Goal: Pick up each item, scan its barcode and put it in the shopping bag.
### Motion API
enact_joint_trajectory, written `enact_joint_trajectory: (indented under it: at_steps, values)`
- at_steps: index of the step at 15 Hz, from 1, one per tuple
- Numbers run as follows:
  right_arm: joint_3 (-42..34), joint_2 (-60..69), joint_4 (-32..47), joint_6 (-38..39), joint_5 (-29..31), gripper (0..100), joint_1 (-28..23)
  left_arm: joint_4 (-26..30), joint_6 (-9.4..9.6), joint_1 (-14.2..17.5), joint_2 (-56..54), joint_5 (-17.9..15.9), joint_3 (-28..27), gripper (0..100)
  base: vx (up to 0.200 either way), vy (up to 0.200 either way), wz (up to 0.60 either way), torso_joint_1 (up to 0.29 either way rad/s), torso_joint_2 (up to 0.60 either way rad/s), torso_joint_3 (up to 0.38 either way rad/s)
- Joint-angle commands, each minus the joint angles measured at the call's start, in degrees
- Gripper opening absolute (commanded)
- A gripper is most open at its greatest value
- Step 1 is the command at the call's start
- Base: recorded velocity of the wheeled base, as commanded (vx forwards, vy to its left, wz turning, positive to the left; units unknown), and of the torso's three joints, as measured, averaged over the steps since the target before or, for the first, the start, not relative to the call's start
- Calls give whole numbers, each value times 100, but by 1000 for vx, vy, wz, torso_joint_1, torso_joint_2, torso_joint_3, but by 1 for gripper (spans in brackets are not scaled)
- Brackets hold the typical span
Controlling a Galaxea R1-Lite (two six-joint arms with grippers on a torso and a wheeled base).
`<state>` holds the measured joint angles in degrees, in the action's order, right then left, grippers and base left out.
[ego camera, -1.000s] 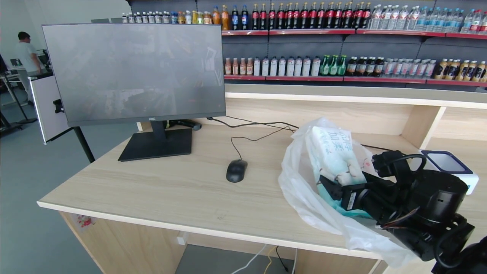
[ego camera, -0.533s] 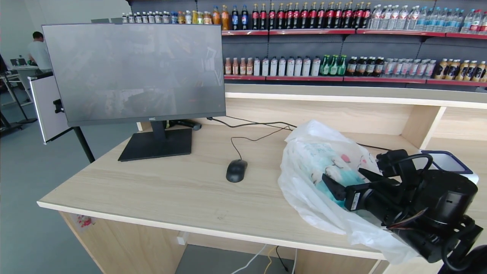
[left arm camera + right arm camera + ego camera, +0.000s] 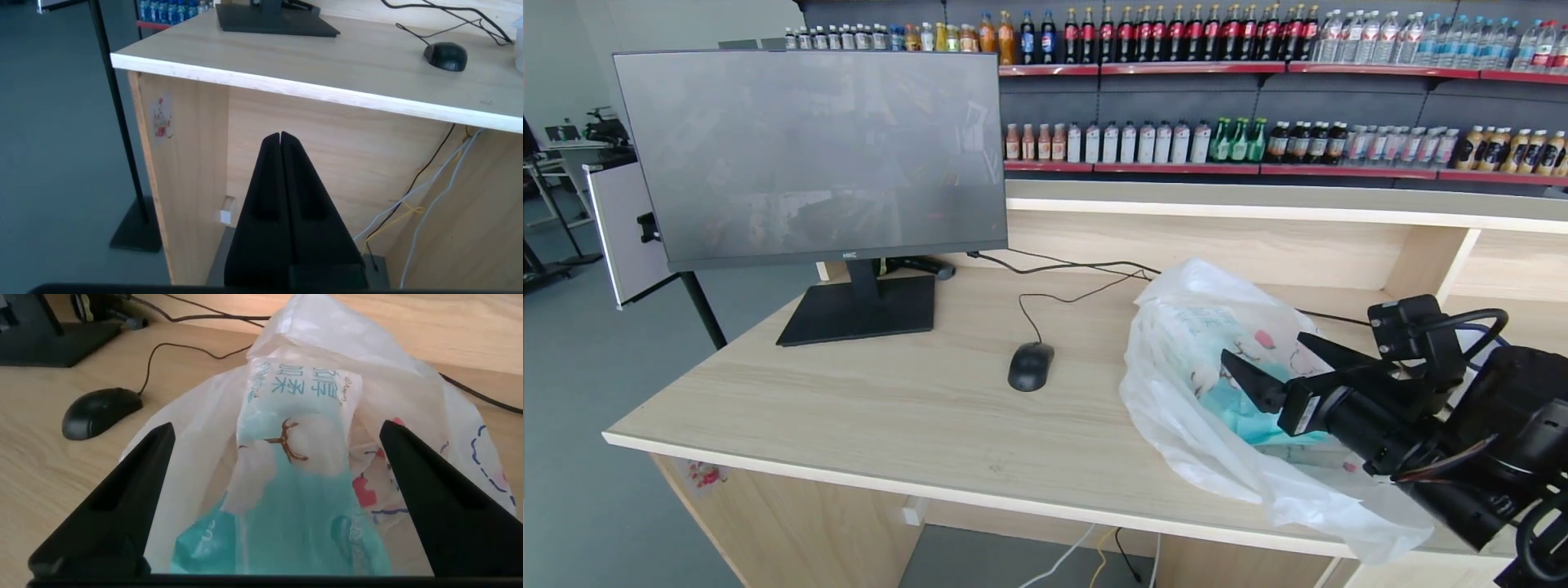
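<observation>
Farthest left: left gripper [image 3: 281,140], fingers [image 3: 263,192] pressed flat together with nothing between them, roughly level with the top of the desk [image 3: 343,86] and out in front of its wooden front panel.

Up beyond that gripper, on the desk: black monitor [image 3: 809,155] on a flat stand [image 3: 858,310]. Next along: a black mouse [image 3: 1030,365], its cable [image 3: 1045,298] trailing toward the back. Far beyond both grippers, along the rear wall: shelves of bottles [image 3: 1258,41].

Seen from the right gripper [image 3: 1264,349], the mouse off to its left, just beside the edge of the plastic and not touching it. Directly ahead of this gripper: white plastic shopping bag [image 3: 1176,416], slumped on the desk near its front edge. Inside the bag: pack of tissues [image 3: 1233,400], white and teal, lying lengthwise and showing through the thin plastic.

Spread wide and gripping nothing: the right gripper's two black fingers, one to either side of the pack in the wrist view, tips over the bag. Contact between tips and plastic impossible to judge. Pack free of the fingers, resting in the bag ahead of the gap between them.
</observation>
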<state>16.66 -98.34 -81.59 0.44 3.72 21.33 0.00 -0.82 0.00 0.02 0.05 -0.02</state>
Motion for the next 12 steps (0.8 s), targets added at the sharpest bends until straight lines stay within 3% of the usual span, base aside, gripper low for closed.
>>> enact_joint_trajectory:
  at_steps: [1,5,8,12]
  values:
    - [12,228,-15,-88,-293,100,-349,0,3,0,-2,-5,-6,0,-200,0,0,7,2,2]
    - [21,184,-94,-844,-1312,100,-1026,0,3,0,-2,-5,2,0,-200,0,0,-1,5,1]
    - [12,140,-85,-835,-1312,100,-1035,-9,3,0,-2,4,2,0,0,0,0,0,0,0]
    - [-14,140,-76,-835,-1312,100,-1044,9,20,0,-2,-5,-6,0,0,-200,0,10,4,2]
